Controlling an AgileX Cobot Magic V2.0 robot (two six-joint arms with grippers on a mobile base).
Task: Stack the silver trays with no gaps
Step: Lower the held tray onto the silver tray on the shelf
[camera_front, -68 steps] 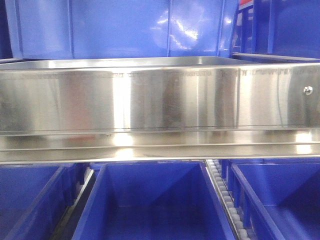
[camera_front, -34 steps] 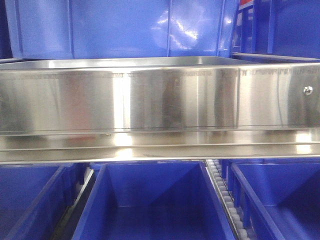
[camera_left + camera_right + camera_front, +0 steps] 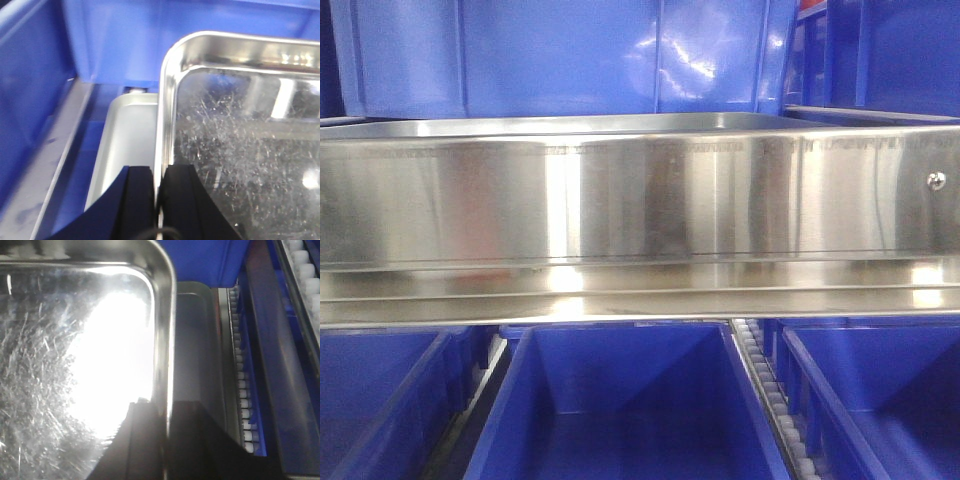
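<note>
My left gripper (image 3: 159, 172) is shut on the left rim of a scratched silver tray (image 3: 240, 145), one finger on each side of the rim. My right gripper (image 3: 167, 405) is shut on the same tray's right rim (image 3: 75, 365). A second silver tray lies below it. It shows past the held rim on the left in the left wrist view (image 3: 125, 135) and on the right in the right wrist view (image 3: 197, 340). In the front view only a thin shiny rim (image 3: 570, 123) shows above the shelf panel. Neither gripper shows there.
A broad steel shelf panel (image 3: 640, 200) with a screw (image 3: 937, 180) fills the front view. Blue bins stand above it (image 3: 560, 55) and below it (image 3: 630, 400). Blue bin walls (image 3: 30, 90) and a roller rail (image 3: 240, 365) flank the trays.
</note>
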